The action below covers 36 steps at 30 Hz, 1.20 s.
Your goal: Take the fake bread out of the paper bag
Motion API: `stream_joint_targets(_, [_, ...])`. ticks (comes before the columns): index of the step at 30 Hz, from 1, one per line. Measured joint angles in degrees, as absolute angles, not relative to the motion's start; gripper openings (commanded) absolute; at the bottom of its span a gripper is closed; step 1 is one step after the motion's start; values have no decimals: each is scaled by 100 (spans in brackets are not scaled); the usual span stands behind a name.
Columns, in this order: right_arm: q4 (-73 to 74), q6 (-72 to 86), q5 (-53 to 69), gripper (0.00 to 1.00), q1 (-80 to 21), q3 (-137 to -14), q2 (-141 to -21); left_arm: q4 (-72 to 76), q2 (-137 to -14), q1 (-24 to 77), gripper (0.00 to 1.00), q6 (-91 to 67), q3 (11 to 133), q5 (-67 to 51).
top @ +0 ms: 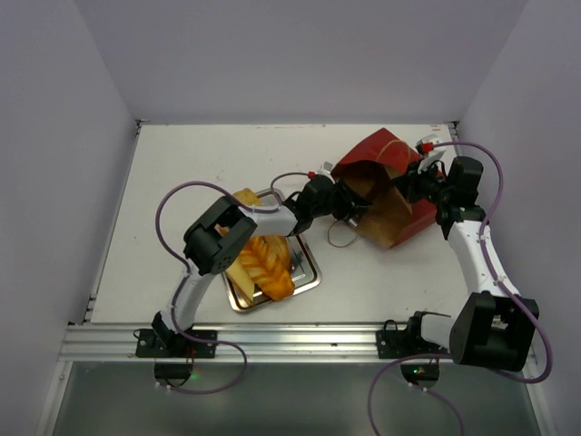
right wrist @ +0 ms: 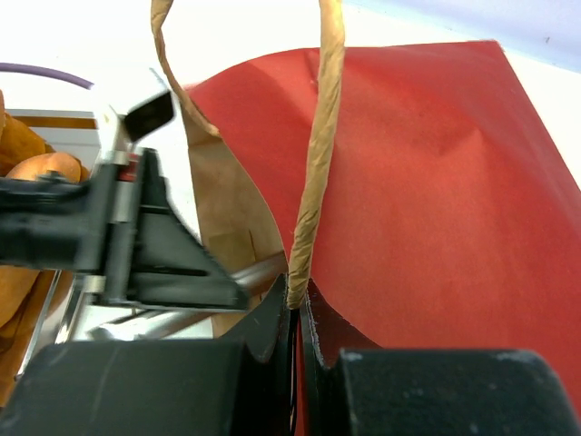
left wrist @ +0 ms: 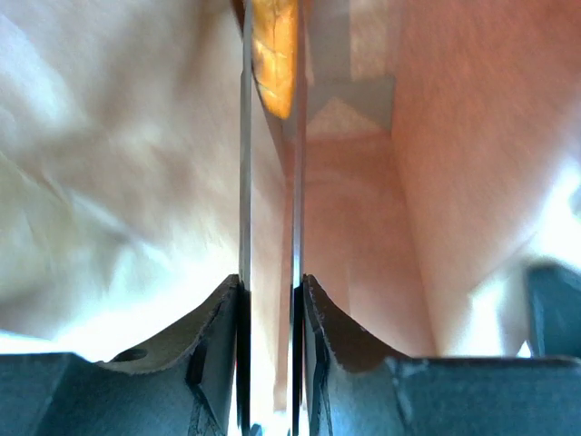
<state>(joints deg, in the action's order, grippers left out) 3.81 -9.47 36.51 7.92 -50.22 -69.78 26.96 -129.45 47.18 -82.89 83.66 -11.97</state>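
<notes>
**Left pincer** (left wrist: 270,127): inside the mouth of the paper bag (top: 386,154). Jaws a narrow slot apart; whether they grip anything cannot be told.
**Fake bread** (left wrist: 274,64): one orange piece dead ahead at the fingertips, deeper in the bag, seemingly lying along the reach.
**Right pincer** (right wrist: 295,313): closed on the string handle (right wrist: 318,163), on the bag's right side.

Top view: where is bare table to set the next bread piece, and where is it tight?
Bare table lies between the tray and the back wall, left of the tray, and in front between tray and right arm. Crowded: the tray, piled with fake bread, and the gap to the paper bag, filled by the left arm.
</notes>
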Motion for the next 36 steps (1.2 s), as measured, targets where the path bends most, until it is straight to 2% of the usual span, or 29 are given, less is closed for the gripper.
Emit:
stream_joint_targets(8, [386, -945, 3649, 0, 869, -5022, -6973, 2836, -11992, 4689, 0, -7975, 7177, -1227])
stream_joint_targets(36, [381, -943, 3544, 0, 950, -5022, -6967, 3612, -9950, 4689, 0, -8193, 4770, -1463])
